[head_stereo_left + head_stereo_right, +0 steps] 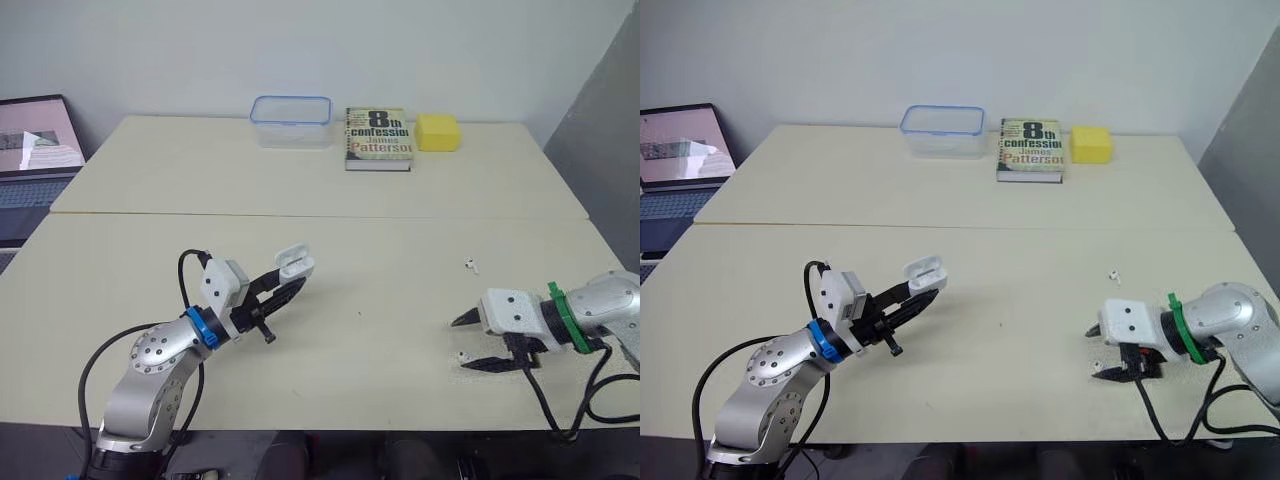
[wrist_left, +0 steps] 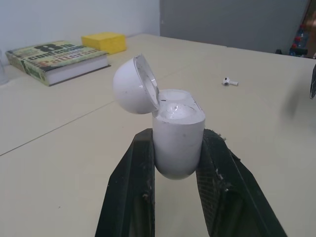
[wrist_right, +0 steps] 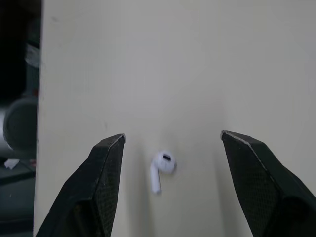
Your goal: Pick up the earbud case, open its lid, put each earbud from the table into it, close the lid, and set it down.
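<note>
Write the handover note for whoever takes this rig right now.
Left gripper: shut on the earbud case, held above the table, lid open.
Right gripper: open, fingers on either side of one earbud lying on the table, not touching it.
Second earbud: on the table, farther from the robot, on its right side.
Done: case picked up, lid opened.
Left: grasp and seat both earbuds, close the lid, set the case down.
</note>
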Robot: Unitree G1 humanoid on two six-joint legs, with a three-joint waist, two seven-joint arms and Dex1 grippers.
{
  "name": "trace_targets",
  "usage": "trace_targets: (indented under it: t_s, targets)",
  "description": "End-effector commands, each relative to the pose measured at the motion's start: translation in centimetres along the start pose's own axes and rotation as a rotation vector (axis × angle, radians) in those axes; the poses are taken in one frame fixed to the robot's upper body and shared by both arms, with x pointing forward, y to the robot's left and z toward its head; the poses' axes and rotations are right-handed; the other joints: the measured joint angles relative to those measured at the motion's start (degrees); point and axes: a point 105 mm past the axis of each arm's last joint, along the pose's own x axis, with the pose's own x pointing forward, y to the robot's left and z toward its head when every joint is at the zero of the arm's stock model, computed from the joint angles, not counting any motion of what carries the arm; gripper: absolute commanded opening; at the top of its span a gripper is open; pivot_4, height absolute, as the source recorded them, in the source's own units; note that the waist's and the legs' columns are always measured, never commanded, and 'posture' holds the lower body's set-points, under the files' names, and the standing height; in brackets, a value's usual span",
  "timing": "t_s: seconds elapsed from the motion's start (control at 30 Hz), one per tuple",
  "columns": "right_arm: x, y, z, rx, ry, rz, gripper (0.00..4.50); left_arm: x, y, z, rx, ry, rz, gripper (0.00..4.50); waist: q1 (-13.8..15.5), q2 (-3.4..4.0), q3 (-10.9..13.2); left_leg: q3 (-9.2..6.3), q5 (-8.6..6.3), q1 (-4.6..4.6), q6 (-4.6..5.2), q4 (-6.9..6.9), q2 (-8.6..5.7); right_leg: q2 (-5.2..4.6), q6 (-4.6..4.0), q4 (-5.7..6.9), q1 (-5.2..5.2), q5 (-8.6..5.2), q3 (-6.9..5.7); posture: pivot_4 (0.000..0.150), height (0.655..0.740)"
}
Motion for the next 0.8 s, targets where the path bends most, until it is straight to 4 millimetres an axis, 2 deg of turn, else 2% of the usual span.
trace_targets:
  t_s: [0.03, 0.17, 0.37, 0.5, 0.73, 0.8]
  targets:
    - [-0.1, 0.5, 0.0, -0.022, 0.114, -0.045, 3.23, 0.3, -0.4, 0.3, 0.013, -0.020, -0.011, 0.75, 0.0, 0.01, 0.0, 0.01, 0.00, 0.01, 0.00, 0.00, 0.00, 0.00, 0.00, 0.00, 0.00, 0.00, 0.01, 0.150, 0.7400]
    - [0.8, 0.8, -0.6, -0.041, 0.184, -0.052, 3.23, 0.5, -0.6, 0.0, 0.006, -0.017, -0.014, 0.75, -0.1, 0.01, 0.0, 0.03, 0.00, 0.01, -0.01, -0.01, 0.01, 0.01, 0.02, -0.01, 0.00, -0.01, 0.00, 0.150, 0.7400]
    - [2.6, -0.3, -0.9, -0.066, 0.210, -0.084, 3.23, 0.6, -0.6, -0.3, 0.004, -0.013, -0.019, 0.75, -0.2, 0.01, 0.0, 0.05, 0.00, 0.01, -0.01, -0.01, 0.01, 0.02, 0.03, -0.01, -0.02, -0.02, 0.01, 0.150, 0.7400]
    - [3.7, -0.3, -0.6, -0.066, 0.206, -0.065, 3.23, 0.5, -0.5, -0.4, 0.007, -0.009, -0.016, 0.75, -0.2, 0.00, 0.0, 0.02, 0.00, 0.01, -0.01, -0.02, 0.06, 0.04, 0.02, -0.03, -0.02, -0.02, -0.01, 0.150, 0.7400]
    - [4.3, -0.1, -0.6, -0.059, 0.207, -0.027, 3.23, 0.3, -0.5, -0.5, 0.010, -0.006, -0.007, 0.75, -0.2, -0.08, -0.1, 0.08, 0.00, 0.12, -0.01, -0.01, 0.21, 0.15, 0.02, -0.02, 0.04, -0.02, 0.00, 0.150, 0.7400]
    - [4.5, 0.0, -0.4, -0.050, 0.197, -0.022, 2.86, 0.4, -0.5, -0.5, 0.010, -0.007, -0.005, 0.75, -0.3, -0.14, -0.1, 0.09, -0.01, 0.13, -0.02, -0.01, 0.27, 0.19, 0.02, -0.03, 0.04, -0.01, 0.01, 0.150, 0.7400]
